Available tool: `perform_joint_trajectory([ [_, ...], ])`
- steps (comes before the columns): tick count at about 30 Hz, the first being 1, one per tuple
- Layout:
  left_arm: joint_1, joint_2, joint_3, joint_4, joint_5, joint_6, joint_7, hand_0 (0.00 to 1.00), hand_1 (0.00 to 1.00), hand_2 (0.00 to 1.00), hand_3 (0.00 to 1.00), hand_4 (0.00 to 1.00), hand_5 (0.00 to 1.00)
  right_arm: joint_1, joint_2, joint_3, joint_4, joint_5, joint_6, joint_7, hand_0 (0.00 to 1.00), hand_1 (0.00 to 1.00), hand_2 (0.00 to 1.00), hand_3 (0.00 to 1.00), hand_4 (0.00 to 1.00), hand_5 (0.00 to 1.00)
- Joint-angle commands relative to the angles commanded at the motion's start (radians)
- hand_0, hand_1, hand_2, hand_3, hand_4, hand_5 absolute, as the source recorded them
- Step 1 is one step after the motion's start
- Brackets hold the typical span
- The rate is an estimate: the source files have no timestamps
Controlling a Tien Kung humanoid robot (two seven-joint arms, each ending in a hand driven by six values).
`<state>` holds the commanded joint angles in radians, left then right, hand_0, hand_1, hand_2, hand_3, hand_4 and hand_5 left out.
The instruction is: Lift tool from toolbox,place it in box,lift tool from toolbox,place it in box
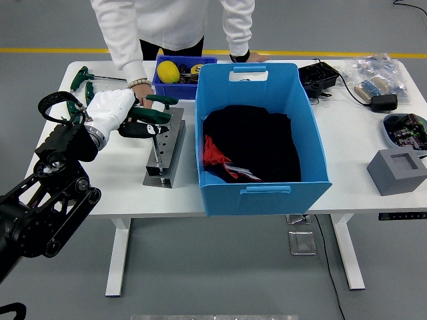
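Tool (155,115), a green-handled driver, stands upright in the grey toolbox rack (165,152) just left of the blue box (261,137); the left hand (119,113), white-gloved, is wrapped around its handle. A person's hand (143,95) rests behind the rack on the surface (100,180).

My view is bright and evenly lit from overhead, sharp throughout; soft shadows under the table (200,200), toward 6 o'clock.
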<state>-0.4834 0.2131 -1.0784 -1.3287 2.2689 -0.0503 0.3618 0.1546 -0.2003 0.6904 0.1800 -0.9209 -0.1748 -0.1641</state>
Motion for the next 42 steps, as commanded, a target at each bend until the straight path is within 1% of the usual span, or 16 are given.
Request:
perform_joint_trajectory([
  [4,-0.003,0.005,0.007,0.001,0.000,0.042,-0.009,0.074,0.013,0.010,0.069,0.998,0.670,0.000,0.001,0.004,0.000,-0.006,0.000,-0.001,0.620,0.606,0.684,0.531,0.778,0.566],
  [5,-0.004,0.006,0.008,0.001,0.000,0.050,-0.012,0.071,0.005,0.002,0.053,0.998,0.630,0.000,0.001,0.005,0.000,-0.007,0.001,-0.002,0.621,0.606,0.684,0.531,0.778,0.566],
  [10,-0.009,0.011,0.014,-0.004,0.000,0.073,-0.017,0.071,0.005,0.002,0.053,0.998,0.630,0.000,0.002,0.008,0.000,-0.013,0.001,-0.002,0.621,0.606,0.684,0.531,0.778,0.566],
  [11,-0.010,0.013,0.016,-0.006,0.000,0.077,-0.017,0.073,0.002,0.002,0.045,0.902,0.532,-0.001,0.002,0.009,0.000,-0.014,0.002,-0.003,0.621,0.605,0.684,0.531,0.777,0.566],
  [14,-0.013,0.020,0.023,-0.016,0.000,0.084,-0.013,0.073,0.002,0.002,0.045,0.902,0.532,-0.001,0.002,0.009,0.000,-0.012,0.002,-0.002,0.621,0.605,0.684,0.531,0.777,0.566],
  [16,-0.019,0.031,0.032,-0.026,0.000,0.088,-0.011,0.073,0.002,0.002,0.045,0.902,0.532,-0.001,0.002,0.009,0.000,-0.012,0.002,-0.002,0.621,0.605,0.684,0.531,0.777,0.566],
  [17,-0.024,0.040,0.041,-0.034,0.000,0.089,-0.010,0.076,0.002,0.002,0.043,0.728,0.452,0.000,0.002,0.008,0.000,-0.011,0.002,-0.002,0.621,0.606,0.684,0.531,0.778,0.566],
  [18,-0.030,0.051,0.050,-0.042,0.000,0.090,-0.009,0.076,0.002,0.002,0.043,0.728,0.452,0.000,0.002,0.007,0.000,-0.011,0.002,-0.002,0.621,0.606,0.684,0.531,0.778,0.566],
  [22,-0.062,0.102,0.091,-0.079,0.000,0.079,-0.003,0.076,0.002,0.002,0.043,0.728,0.452,-0.001,0.002,0.008,0.000,-0.010,0.002,-0.002,0.621,0.606,0.684,0.531,0.778,0.566],
  [23,-0.073,0.117,0.100,-0.090,0.000,0.071,0.000,0.077,0.002,0.002,0.042,0.693,0.413,-0.002,0.002,0.008,0.000,-0.010,0.002,-0.002,0.620,0.606,0.684,0.531,0.778,0.566],
  [28,-0.102,0.158,0.129,-0.128,0.000,0.045,0.009,0.077,0.002,0.002,0.042,0.693,0.413,-0.006,0.002,0.008,0.000,-0.010,0.002,-0.003,0.620,0.606,0.684,0.531,0.778,0.566],
  [29,-0.106,0.162,0.133,-0.132,0.000,0.044,0.010,0.079,0.002,0.002,0.045,0.687,0.393,-0.007,0.002,0.008,0.000,-0.011,0.002,-0.003,0.620,0.606,0.685,0.531,0.779,0.567],
  [34,-0.116,0.172,0.139,-0.148,0.000,0.039,0.011,0.079,0.002,0.002,0.045,0.687,0.393,-0.010,0.003,0.011,0.000,-0.015,0.003,-0.005,0.620,0.606,0.685,0.531,0.779,0.567],
  [35,-0.117,0.173,0.137,-0.153,0.000,0.039,0.011,0.079,0.002,0.002,0.047,0.677,0.372,-0.011,0.003,0.012,0.000,-0.015,0.002,-0.005,0.620,0.606,0.685,0.531,0.779,0.567],
  [41,-0.127,0.184,0.133,-0.190,0.000,0.027,0.013,0.079,0.002,0.002,0.047,0.677,0.372,-0.015,0.006,0.014,0.000,-0.018,0.002,-0.007,0.620,0.606,0.685,0.531,0.779,0.567],
  [42,-0.130,0.186,0.132,-0.196,0.000,0.023,0.014,0.081,0.002,0.002,0.049,0.665,0.348,-0.016,0.006,0.015,0.000,-0.019,0.002,-0.007,0.620,0.606,0.685,0.531,0.779,0.568],
])
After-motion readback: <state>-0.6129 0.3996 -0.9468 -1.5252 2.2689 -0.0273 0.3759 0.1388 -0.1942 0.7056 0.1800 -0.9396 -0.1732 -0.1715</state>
